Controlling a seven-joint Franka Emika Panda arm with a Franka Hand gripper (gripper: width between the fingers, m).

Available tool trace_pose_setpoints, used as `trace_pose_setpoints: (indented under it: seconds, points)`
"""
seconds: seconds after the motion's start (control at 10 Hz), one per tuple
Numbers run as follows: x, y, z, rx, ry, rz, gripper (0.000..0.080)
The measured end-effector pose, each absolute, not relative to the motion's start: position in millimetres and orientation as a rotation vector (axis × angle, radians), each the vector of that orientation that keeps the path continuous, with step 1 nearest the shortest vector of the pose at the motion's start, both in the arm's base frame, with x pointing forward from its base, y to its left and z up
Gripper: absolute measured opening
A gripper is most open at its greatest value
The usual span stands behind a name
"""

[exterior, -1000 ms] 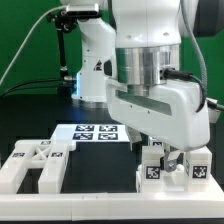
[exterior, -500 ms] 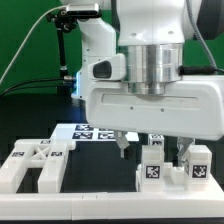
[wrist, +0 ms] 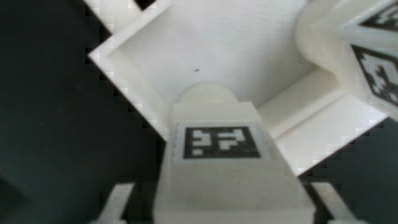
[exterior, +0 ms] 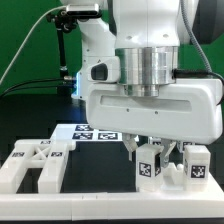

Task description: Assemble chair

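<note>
In the exterior view my gripper (exterior: 151,152) hangs low at the front right, its two fingers (exterior: 135,150) close against the sides of an upright white chair piece (exterior: 150,168) with a black-and-white tag. The jaws are still closing on it, and it stands slightly twisted. The wrist view shows the same tagged piece (wrist: 222,140) running between the fingers (wrist: 118,200), with only thin dark slits at its sides. Beneath it lies a flat white slab (wrist: 196,60). A second tagged piece (exterior: 197,165) stands just to the exterior view's right, also visible as a tagged block (wrist: 377,70).
More white chair pieces (exterior: 35,165) with tags lie at the front on the exterior view's left. The marker board (exterior: 95,132) lies behind them in the middle. The arm's base (exterior: 95,60) and a camera stand rise at the back.
The jaws are closing from wide open onto the tagged piece. The piece has shifted and twisted a little; the hand has kept its place.
</note>
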State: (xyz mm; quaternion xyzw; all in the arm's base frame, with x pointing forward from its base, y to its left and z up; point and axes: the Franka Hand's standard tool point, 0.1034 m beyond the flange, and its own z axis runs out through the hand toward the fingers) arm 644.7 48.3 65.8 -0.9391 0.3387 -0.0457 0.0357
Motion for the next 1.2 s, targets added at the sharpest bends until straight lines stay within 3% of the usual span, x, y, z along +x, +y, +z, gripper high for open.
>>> trace_pose_setpoints:
  seconds: [0.8,1.2]
  points:
    - [647.8,44.9,65.4,-2.055,2.244,0.034,0.0285]
    - [642.9,46.5,65.1,-1.863,2.445,0.039,0.0288]
